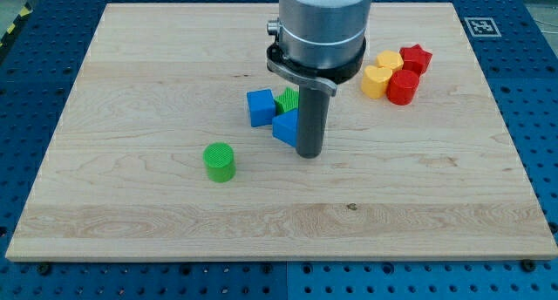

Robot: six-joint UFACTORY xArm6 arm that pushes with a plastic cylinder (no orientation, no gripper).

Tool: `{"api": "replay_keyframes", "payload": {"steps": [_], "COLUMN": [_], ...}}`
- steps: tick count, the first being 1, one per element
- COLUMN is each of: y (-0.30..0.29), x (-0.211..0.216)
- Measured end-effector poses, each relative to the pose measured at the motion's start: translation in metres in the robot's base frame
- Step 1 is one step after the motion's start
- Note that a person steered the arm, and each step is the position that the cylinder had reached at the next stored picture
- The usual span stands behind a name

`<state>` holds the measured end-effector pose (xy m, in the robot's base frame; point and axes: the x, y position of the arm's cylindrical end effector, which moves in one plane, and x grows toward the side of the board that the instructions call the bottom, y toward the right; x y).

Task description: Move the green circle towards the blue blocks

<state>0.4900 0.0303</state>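
Note:
The green circle (220, 161) stands alone on the wooden board (131, 91), left of centre and towards the view's bottom. A blue cube (260, 106) and a blue triangular block (286, 127) sit near the board's middle, with a green star-like block (287, 100) wedged between them. My tip (309, 153) rests on the board just right of the blue triangular block, touching or nearly touching it. The tip is well to the right of the green circle.
At the view's upper right sits a cluster: a yellow block (386, 60), a second yellow block (375, 81), a red star (416, 57) and a red cylinder (403, 87). The arm's grey body (323, 25) hangs over the board's top centre.

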Motion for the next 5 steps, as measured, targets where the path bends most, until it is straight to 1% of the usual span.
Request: {"api": "replay_keyframes", "payload": {"steps": [1, 2, 3, 4, 5], "y": [-0.004, -0.004, -0.003, -0.01, -0.052], "x": [-0.011, -0.002, 0.054, 0.08, 0.081]}}
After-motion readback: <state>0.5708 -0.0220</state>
